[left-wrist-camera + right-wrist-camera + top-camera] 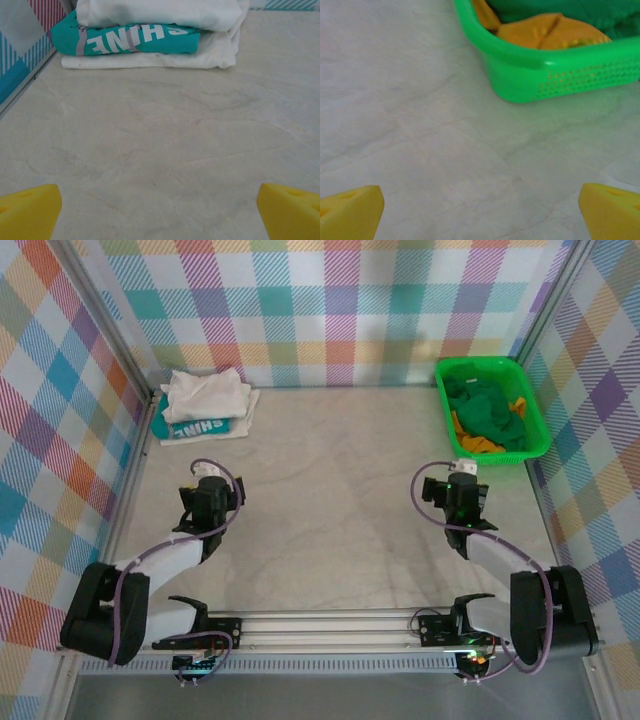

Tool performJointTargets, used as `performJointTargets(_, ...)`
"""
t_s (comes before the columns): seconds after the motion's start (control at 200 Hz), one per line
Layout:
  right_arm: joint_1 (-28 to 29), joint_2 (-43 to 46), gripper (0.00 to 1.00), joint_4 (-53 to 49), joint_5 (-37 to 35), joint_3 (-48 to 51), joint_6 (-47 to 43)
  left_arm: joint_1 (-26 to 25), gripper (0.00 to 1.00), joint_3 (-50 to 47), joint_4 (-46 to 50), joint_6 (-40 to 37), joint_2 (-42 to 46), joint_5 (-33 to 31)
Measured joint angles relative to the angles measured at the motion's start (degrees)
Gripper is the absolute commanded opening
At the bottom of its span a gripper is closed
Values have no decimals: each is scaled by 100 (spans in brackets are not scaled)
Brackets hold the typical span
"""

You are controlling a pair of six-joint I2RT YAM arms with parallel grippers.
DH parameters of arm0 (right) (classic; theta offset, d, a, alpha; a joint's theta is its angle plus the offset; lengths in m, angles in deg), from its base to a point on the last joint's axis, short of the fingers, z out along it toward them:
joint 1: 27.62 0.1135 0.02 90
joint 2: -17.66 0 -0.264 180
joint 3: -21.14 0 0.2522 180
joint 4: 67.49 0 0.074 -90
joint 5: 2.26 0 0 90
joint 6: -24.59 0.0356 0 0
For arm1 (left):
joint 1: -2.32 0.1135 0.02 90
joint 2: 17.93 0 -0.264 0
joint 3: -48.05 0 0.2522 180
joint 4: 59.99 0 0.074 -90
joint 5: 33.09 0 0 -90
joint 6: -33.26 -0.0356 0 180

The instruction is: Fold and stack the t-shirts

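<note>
Folded t-shirts [205,400] stacked: teal tee [165,42] with white lettering between white layers [150,61]; left gripper [160,212] and right gripper [480,212] wide apart, empty

A green plastic basket [497,456] sits at the upper right of the overhead frame, close to the plaid wall [330,310]. It holds bunched green cloth [487,405] with orange cloth [550,32] showing at its near edge. The pale, marble-patterned tabletop [340,500] fills the middle, and a metal rail [330,625] crosses the bottom.
</note>
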Motion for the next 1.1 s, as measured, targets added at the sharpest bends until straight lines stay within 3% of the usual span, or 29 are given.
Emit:
performJointTargets(0.235,-166,-737,99,866,415,-26,-341,415,100,-122,-1209,-221,-828,157)
performJointTargets(0.44,-168,-1001,100,1338,1051,-98,-632,874,100,-501,-2251,-223,-1261,870)
performJointTargets(0.58,-192,-839,100,2371,1513,463,-688,890,100,-833,-2942,-356,-1434,1432)
performJointTargets(0.74,-195,-1709,100,3342,1727,651,-778,898,100,-413,-2599,-382,-1652,1622)
performJointTargets(1.105,-684,-1939,100,2844,2140,-120,-555,960,100,-22,-2234,-365,-1690,1696)
